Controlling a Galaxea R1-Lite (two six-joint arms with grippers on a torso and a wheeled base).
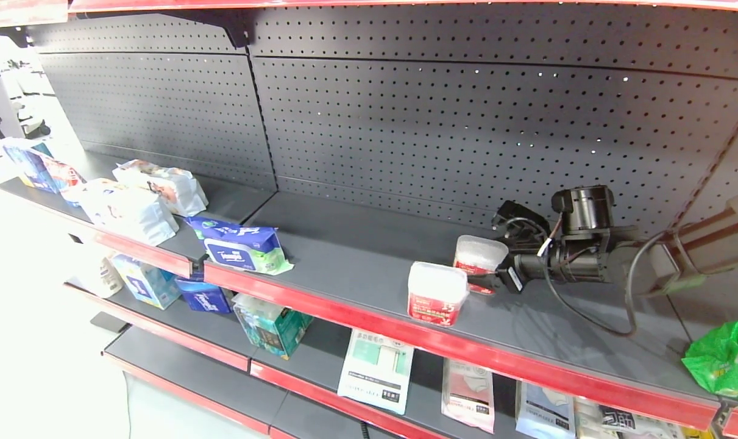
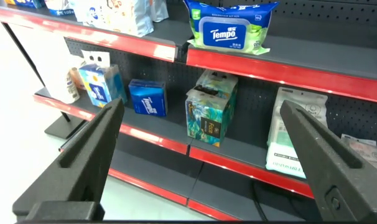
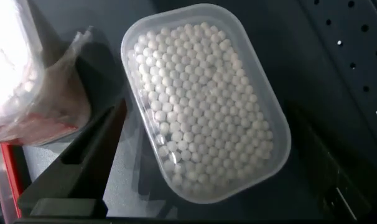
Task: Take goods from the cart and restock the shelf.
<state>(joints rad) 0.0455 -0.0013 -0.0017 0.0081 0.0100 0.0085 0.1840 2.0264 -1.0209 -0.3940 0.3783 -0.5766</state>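
A: Where is the tub of white beads [image 3: 204,102]?
B: On the shelf board [image 1: 356,268], between the right gripper's [image 1: 481,277] fingers, which are spread wide. I cannot tell whether they touch it.
A: And near it?
B: A second tub [image 1: 437,297] stands just beyond the fingertips, by the red front edge.
A: The left gripper [image 2: 201,106]?
B: Spread wide and empty, facing the lower shelves below a wipes pack [image 2: 229,28].

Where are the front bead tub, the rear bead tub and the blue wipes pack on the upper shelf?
front bead tub [image 1: 437,283]: head view, on its white side wall above the red label.
rear bead tub [image 1: 479,250]: head view, on its white upper wall.
blue wipes pack [image 1: 242,250]: head view, on its front panel.
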